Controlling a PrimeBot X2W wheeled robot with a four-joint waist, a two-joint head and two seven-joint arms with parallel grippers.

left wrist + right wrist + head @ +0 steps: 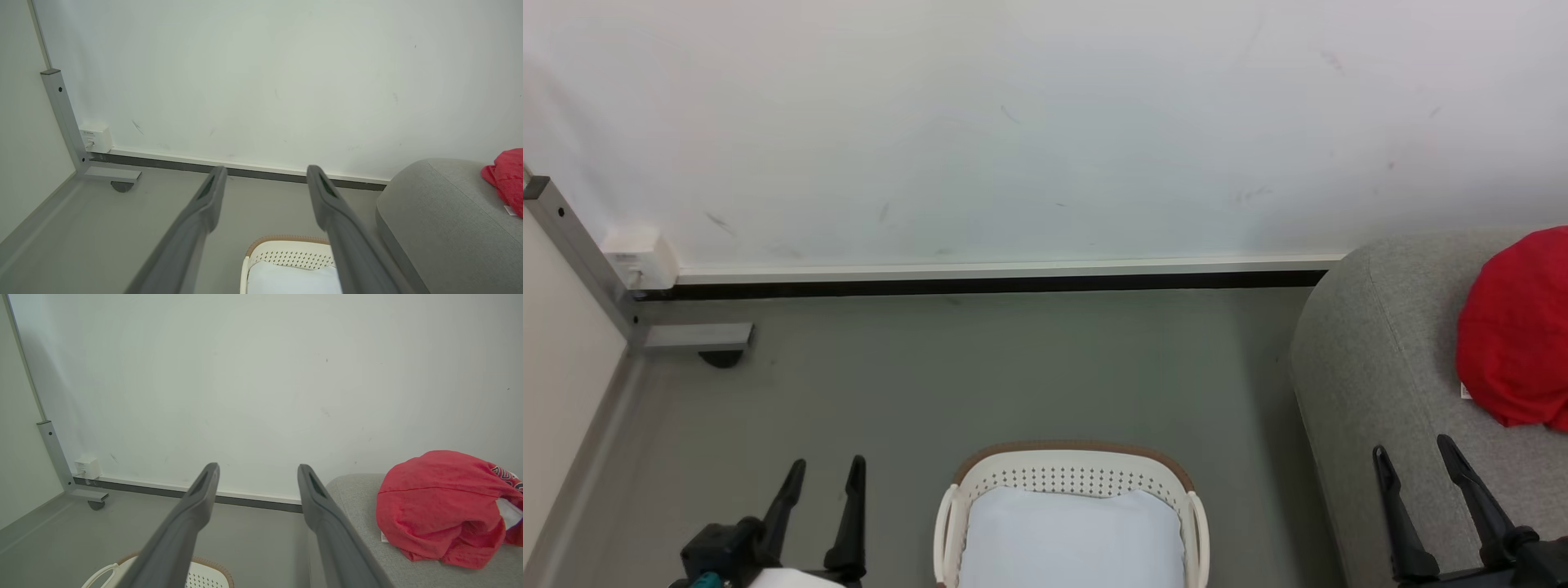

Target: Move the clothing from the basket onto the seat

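Found at three o'clock in the head view: bright red soft fabric jersey with white panels, heaped on the large light grey upholstered sofa, back from its rounded end. At six o'clock, on the grey floor: small white perforated plastic basket with brown rim trim, carrying a pale blue-white flat pad, no red cloth visible inside. Left tool at seven o'clock, spread wide and empty, above the floor beside the basket. Right tool at four o'clock, likewise spread wide and empty, over the sofa's near part, near the jersey and not touching it.

Judged done as far as placement goes. Left to do, by the look of it: a check and a clean withdrawal. To do that well, keep both tools wide and draw the right one straight back toward five o'clock, away from the loose folds, so as not to snag cloth and drag it off the cushion. Leave the pad alone; not part of the job. Check for any sleeve hanging over the sofa's edge before parking the arms low, clear of the basket's handles.
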